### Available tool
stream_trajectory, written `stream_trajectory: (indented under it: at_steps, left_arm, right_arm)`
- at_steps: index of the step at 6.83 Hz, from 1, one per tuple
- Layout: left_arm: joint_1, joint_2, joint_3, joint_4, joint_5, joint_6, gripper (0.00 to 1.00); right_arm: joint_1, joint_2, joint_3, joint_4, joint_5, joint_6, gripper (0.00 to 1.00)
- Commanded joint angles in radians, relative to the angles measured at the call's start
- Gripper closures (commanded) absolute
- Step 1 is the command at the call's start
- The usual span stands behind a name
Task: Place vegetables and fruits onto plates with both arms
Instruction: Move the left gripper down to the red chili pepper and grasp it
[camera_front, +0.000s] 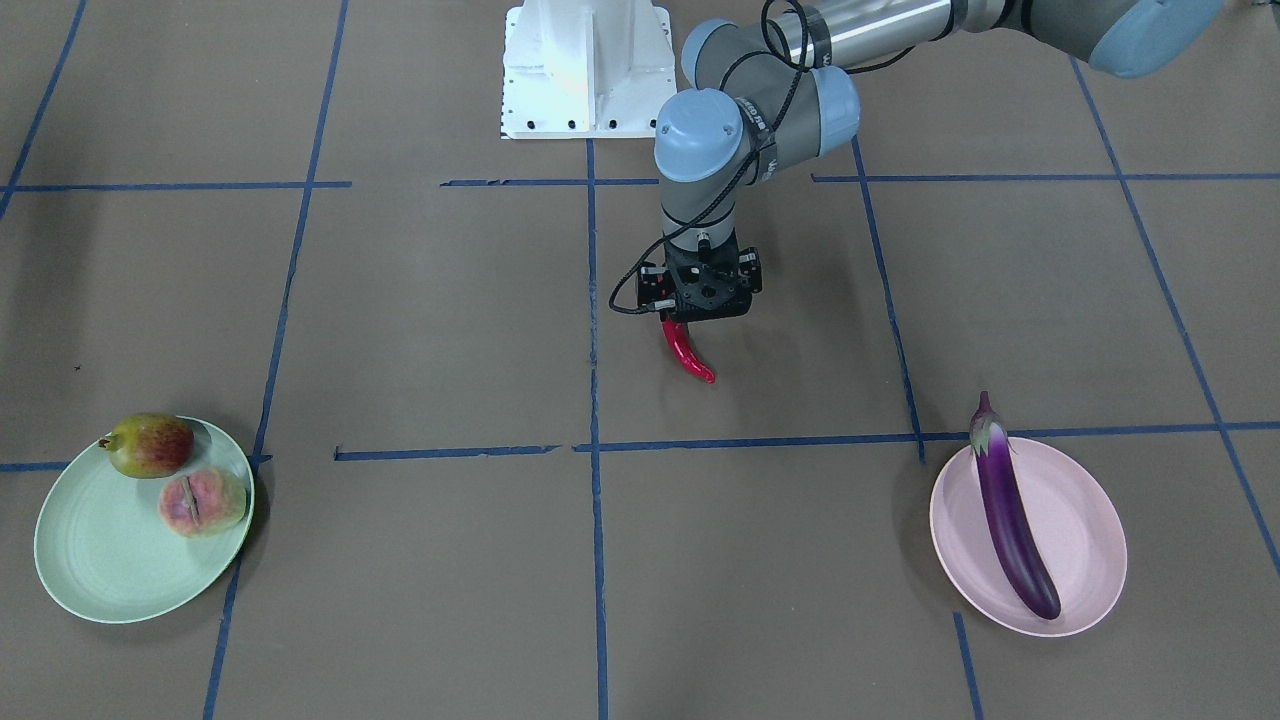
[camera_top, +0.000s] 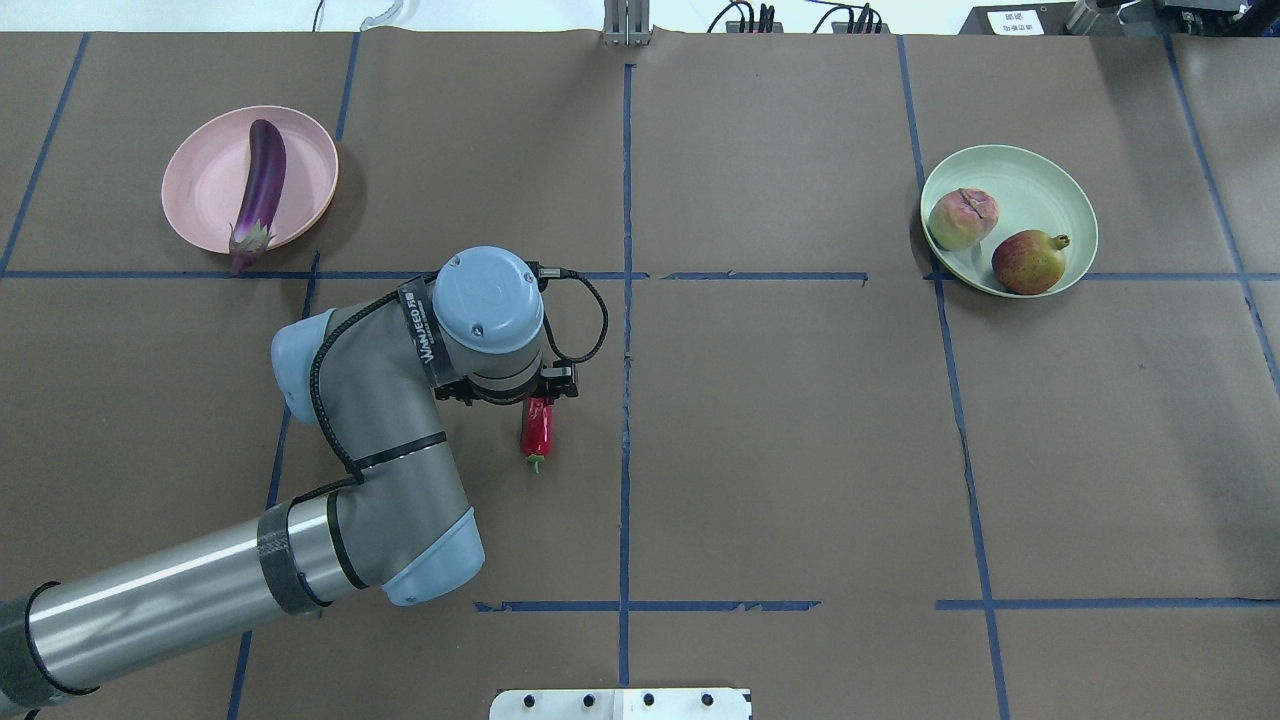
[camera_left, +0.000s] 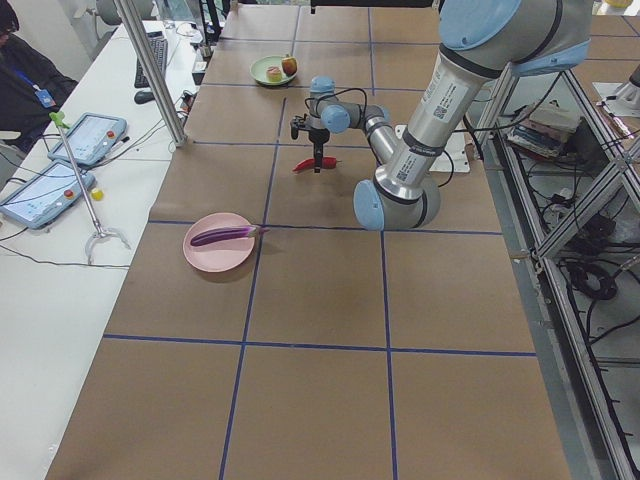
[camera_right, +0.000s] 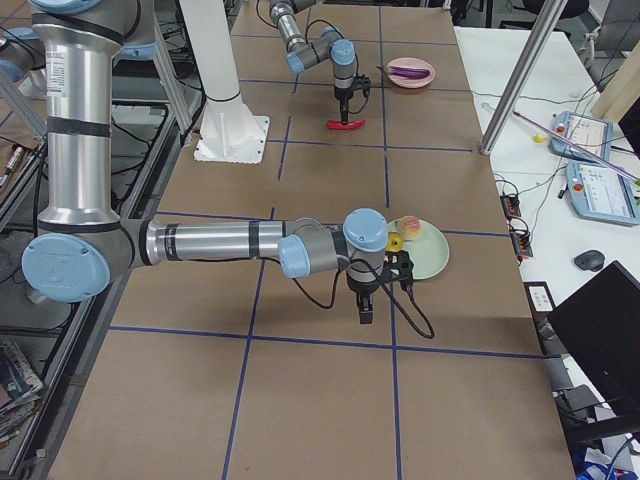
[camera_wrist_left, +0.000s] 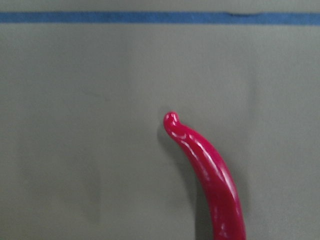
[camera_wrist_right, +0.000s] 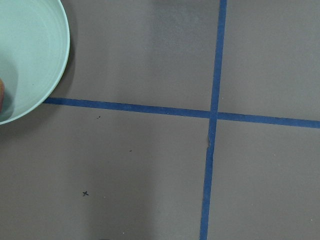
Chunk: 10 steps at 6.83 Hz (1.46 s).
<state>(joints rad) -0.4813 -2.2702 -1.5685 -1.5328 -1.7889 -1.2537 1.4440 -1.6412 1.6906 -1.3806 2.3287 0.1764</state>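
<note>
The left jointed robot arm (camera_top: 390, 440) and the right jointed robot arm (camera_right: 210, 243) had grey housings, polished silver tubes and rounded light blue joint caps. At the left arm's end farthest from the white bolted metal base plate (camera_front: 585, 70), a black cable looped beside a screw-dotted cap, and white lettering crossed a narrow black band.

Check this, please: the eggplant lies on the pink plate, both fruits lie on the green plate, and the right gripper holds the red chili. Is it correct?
Not quite: neither gripper holds the red chili; it lies on the table beneath the left one, as the overhead exterior view shows. The eggplant on the pink plate and both fruits on the green plate are correct.
</note>
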Motion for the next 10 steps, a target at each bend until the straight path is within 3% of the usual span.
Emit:
stream_trajectory:
  at_steps: [1, 3, 7, 8, 10]
  left_arm:
    - [0.013, -0.024, 0.004, -0.001, 0.008, -0.010, 0.03]
    - [0.018, -0.023, 0.004, 0.000, 0.009, -0.029, 0.86]
    - [0.000, -0.022, -0.016, -0.001, 0.006, -0.052, 1.00]
    - [-0.099, -0.020, -0.042, -0.001, -0.010, -0.052, 1.00]
    - [-0.356, 0.043, 0.010, -0.010, -0.175, 0.015, 1.00]
  right_arm:
    - [-0.001, 0.000, 0.000, 0.000, 0.000, 0.000, 0.00]
    - [-0.001, -0.002, 0.000, 0.000, 0.000, 0.000, 0.00]
    - [0.001, -0.002, -0.002, -0.002, -0.002, 0.000, 0.00]
    - [-0.001, -0.002, -0.002, -0.002, -0.003, 0.002, 0.00]
    - [-0.001, 0.000, -0.003, -0.002, -0.002, 0.002, 0.00]
